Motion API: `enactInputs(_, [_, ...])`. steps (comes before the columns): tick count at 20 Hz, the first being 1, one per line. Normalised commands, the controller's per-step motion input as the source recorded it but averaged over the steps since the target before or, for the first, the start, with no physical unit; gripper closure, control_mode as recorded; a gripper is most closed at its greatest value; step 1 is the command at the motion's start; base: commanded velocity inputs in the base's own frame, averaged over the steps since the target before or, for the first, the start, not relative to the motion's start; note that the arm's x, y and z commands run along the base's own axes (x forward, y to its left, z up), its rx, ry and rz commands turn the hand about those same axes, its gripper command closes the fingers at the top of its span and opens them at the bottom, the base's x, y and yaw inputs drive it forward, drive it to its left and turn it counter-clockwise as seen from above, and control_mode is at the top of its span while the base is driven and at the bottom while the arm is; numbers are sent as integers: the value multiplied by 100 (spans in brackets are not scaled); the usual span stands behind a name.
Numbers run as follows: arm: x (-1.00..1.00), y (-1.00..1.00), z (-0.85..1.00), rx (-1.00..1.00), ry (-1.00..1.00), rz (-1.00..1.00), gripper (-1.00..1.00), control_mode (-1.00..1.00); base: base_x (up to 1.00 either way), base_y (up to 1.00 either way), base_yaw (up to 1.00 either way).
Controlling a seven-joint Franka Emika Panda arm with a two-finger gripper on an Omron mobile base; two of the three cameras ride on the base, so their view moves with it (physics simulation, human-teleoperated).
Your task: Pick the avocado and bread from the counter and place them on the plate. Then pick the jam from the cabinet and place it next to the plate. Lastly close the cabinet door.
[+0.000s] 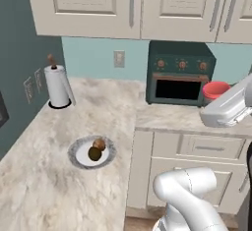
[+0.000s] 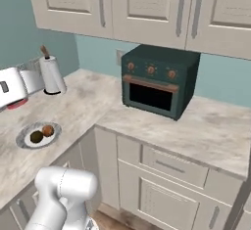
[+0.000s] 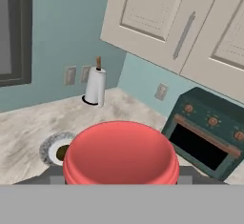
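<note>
My gripper (image 3: pixel 121 180) is shut on the jam (image 3: pixel 121 152), whose round red top bulges up between the finger tips. From the left base the jam (image 1: pixel 215 90) hangs in my gripper (image 1: pixel 216 96) in front of the oven, above the counter (image 1: pixel 49 176). The right base view has the hand at the far left, with a sliver of the jam (image 2: pixel 17 104) under it. On the counter lies the plate (image 1: pixel 77 157) with the avocado (image 1: pixel 94 153) and the bread (image 1: pixel 100 143) side by side on it. The cabinet and its door are in view.
A dark green toaster oven (image 1: pixel 179 75) stands on the counter at the back right. A paper towel roll (image 1: pixel 58 85) stands at the back left by the wall. Cream wall cabinets (image 1: pixel 98 4) with shut doors hang overhead. Drawers (image 2: pixel 171 168) sit under the counter.
</note>
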Motion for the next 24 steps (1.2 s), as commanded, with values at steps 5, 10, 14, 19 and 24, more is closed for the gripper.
enactInputs(5, [0, 0, 0, 0, 0, 0, 100, 100, 35, -6, 55])
enactInputs(10, [0, 0, 0, 0, 0, 0, 100, 100, 27, -10, 58])
enactInputs(14, [0, 0, 0, 0, 0, 0, 100, 100, 24, -5, 61])
enactInputs(19, [0, 0, 0, 0, 0, 0, 100, 100, 20, -9, 62])
enactInputs(24, [0, 0, 0, 0, 0, 0, 100, 100, 11, -9, 63])
